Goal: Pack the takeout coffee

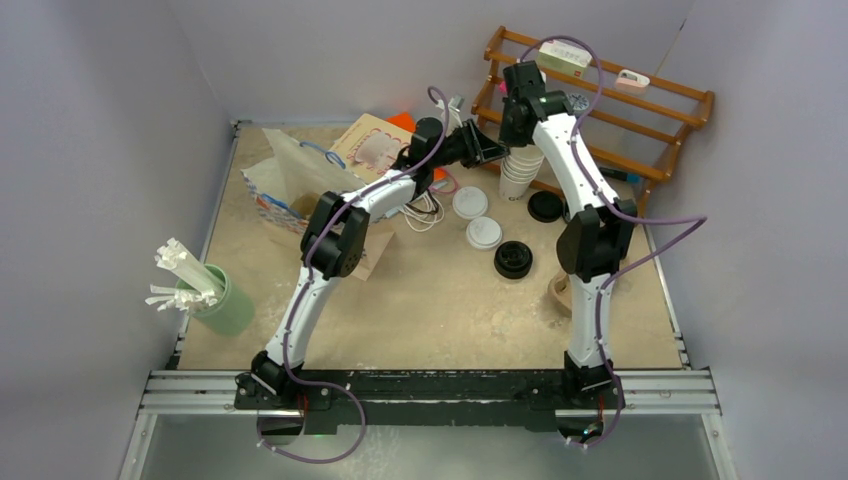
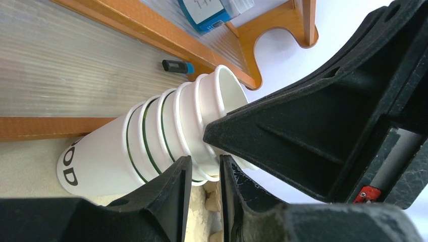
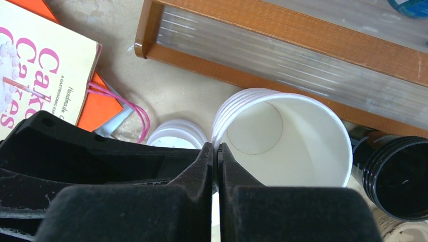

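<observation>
While both grippers sit at the white cup stack (image 1: 521, 170), nothing is packed. White lids and black rounds lie loose on the table (image 1: 420, 310), just base-side of them.

Right gripper (image 3: 216, 151): clenched at the stack's top rim; cannot tell whether it pinches the wall.
Left gripper (image 2: 205, 166): jaws slightly parted, cup rims between.

Count from above:
- white lids (image 1: 470, 203): 2
- black rounds (image 1: 513, 260): 2
- stack: 1

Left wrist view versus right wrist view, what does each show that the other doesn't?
Only the left wrist: the green rings and black lettering down the stack of white cups, and a pen with a blue tip on the wooden rack. Only the right wrist: a cake book, a pink cord, the inside of the top cup. Both: that stack and rack.
</observation>
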Tool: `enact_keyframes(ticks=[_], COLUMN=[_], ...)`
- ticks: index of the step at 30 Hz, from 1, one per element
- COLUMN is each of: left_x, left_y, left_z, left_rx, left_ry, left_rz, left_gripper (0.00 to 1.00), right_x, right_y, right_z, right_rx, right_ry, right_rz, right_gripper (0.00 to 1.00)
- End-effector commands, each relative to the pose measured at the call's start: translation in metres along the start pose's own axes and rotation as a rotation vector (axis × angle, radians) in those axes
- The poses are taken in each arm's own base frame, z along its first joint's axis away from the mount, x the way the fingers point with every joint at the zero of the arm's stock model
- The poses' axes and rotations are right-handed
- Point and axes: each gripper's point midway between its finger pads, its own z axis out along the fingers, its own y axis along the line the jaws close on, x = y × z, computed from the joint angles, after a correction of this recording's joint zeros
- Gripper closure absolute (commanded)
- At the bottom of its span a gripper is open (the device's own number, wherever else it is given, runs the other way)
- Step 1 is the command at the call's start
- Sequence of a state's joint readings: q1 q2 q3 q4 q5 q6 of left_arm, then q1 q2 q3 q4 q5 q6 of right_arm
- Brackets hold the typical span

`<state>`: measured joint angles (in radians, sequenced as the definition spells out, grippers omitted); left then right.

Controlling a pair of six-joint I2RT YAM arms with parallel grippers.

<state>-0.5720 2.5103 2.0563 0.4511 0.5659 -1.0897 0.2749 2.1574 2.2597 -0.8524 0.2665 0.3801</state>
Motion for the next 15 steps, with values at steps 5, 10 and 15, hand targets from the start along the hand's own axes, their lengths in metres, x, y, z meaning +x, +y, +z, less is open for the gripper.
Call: enact_keyframes(ticks=[5, 10, 15], left_x=[0.011, 0.014, 0.014], left_y=[0.003, 0.003, 0.001], left_z=[0.001, 0.004, 0.004], left_rx=[-0.02, -0.021, -0.022], left_ry=[0.024, 0.029, 0.03], left_rz=[0.006, 0.007, 0.01], left_gripper=[0.72, 0.72, 0.72], right_x=[-0.042, -0.042, -0.054], right_y=[-0.001, -0.001, -0.003], right_z=[-0.048, -0.058, -0.079], right_rx=[-0.019, -0.032, -0.039], right_ry=[-0.128, -0.126, -0.159], right_rz=[0.004, 0.006, 0.008], right_gripper=[1.0, 1.0, 1.0])
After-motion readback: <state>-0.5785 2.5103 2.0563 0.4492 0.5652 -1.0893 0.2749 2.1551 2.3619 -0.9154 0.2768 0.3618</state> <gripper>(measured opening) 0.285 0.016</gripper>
